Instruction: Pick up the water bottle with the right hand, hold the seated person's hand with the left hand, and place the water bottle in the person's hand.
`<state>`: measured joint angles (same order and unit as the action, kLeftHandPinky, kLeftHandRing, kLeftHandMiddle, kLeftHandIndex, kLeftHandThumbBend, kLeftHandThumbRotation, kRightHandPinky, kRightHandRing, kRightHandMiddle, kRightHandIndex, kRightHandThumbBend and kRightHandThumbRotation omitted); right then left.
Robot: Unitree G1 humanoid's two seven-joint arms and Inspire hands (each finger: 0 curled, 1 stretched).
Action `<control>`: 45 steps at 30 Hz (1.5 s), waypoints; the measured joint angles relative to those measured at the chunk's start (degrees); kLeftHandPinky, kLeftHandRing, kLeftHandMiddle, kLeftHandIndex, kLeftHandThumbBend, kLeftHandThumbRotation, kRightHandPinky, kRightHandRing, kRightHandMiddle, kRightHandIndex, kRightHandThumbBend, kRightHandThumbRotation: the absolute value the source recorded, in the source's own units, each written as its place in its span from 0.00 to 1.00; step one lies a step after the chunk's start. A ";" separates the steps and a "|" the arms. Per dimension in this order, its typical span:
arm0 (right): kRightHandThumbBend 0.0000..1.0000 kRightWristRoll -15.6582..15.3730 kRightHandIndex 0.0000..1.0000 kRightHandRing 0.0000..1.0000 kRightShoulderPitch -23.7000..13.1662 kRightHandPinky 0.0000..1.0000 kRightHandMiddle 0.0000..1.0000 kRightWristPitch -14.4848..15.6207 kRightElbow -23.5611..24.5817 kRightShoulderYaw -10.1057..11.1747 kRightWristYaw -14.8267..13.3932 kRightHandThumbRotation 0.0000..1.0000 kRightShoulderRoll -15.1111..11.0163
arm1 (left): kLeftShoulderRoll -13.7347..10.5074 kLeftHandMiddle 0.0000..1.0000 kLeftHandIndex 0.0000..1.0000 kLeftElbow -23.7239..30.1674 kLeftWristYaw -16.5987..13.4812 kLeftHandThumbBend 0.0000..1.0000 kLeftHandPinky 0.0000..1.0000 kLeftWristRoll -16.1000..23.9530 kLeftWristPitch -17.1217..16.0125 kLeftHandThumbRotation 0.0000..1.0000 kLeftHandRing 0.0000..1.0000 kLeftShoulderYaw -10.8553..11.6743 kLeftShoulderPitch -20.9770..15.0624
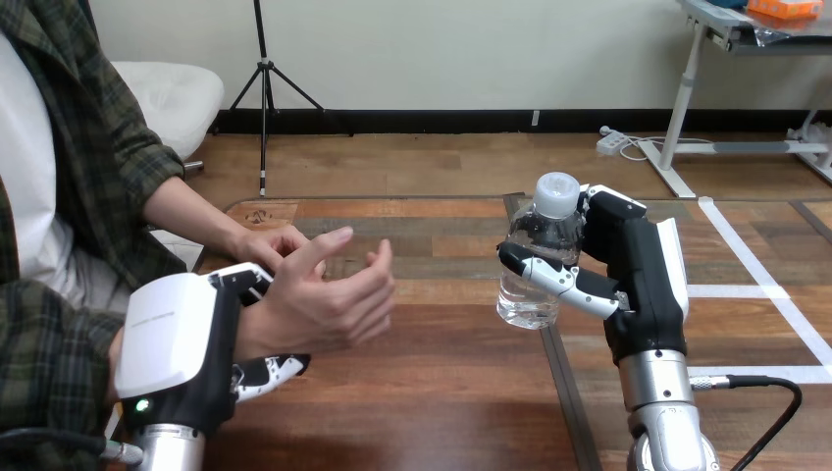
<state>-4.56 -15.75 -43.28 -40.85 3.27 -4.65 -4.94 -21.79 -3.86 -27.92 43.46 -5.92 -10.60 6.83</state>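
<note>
The water bottle (535, 260) is held upright over the desk (442, 392) in the right hand (638, 265), fingers and thumb wrapped round its body. Well left of the bottle, the left hand (182, 339) curls round the person's wrist (255, 329); the person's hand (329, 294) is cupped, apart from the bottle.

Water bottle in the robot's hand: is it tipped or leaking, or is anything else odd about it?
Nothing stands out. The water bottle sits roughly upright in the right hand, cap on, with no spill on the table.
</note>
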 measured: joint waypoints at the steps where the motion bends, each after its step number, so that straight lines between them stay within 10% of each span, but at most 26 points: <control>1: 0.69 0.07 0.45 0.39 0.00 0.35 0.44 0.00 0.00 0.00 0.05 0.00 0.00 | 0.04 0.45 0.44 0.11 -0.01 0.71 0.35 0.02 -0.21 0.00 0.41 -0.02 0.01; 45: 0.67 3.11 0.47 0.40 -1.05 0.37 0.46 0.00 -0.01 -0.18 4.36 0.00 0.44 | 2.19 0.41 0.42 3.24 0.05 0.73 0.32 3.68 -3.40 0.00 0.38 -2.35 0.65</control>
<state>-1.45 -16.80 -43.29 -40.86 3.09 -0.28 -4.50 -19.60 -0.62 -27.86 47.14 -9.32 -12.95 7.48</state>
